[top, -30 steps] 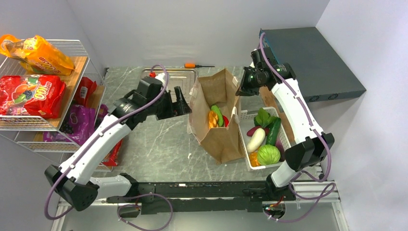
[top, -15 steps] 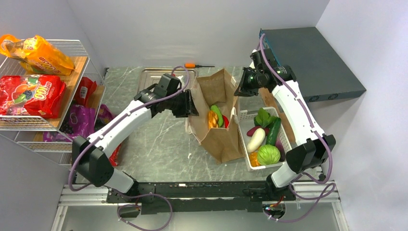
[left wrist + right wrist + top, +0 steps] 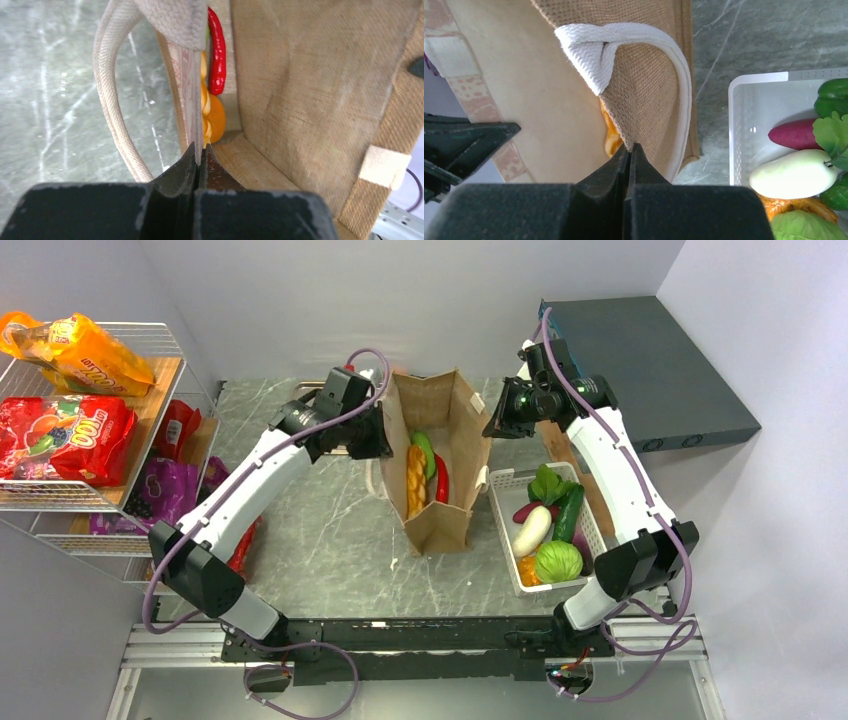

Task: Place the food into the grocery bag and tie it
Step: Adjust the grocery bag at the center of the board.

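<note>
The brown grocery bag [image 3: 440, 525] stands open at the table's middle, held between both arms. Inside it lie an orange braided piece [image 3: 415, 480], a light green vegetable [image 3: 427, 453] and a red chili [image 3: 441, 478]. My left gripper [image 3: 383, 440] is shut on the bag's left wall, its jaws pinching the rim [image 3: 199, 152]; a white loop handle [image 3: 117, 115] hangs outside. The chili [image 3: 216, 55] and the orange piece [image 3: 214, 117] show past the pinched edge. My right gripper [image 3: 492, 425] is shut on the right rim [image 3: 630, 147], below the other white handle [image 3: 634, 37].
A white plastic basket [image 3: 505, 540] with several vegetables sits right of the bag. At the left, a wire shelf holds an orange snack packet [image 3: 75, 355] and a red one [image 3: 65, 435]. A metal tray [image 3: 305, 392] lies behind the left arm and a dark box [image 3: 650, 360] at back right.
My left gripper reached the bag's left rim and closed on it. The bag went from slumped and tilted to upright, shifting a little left. The right gripper kept its hold.
</note>
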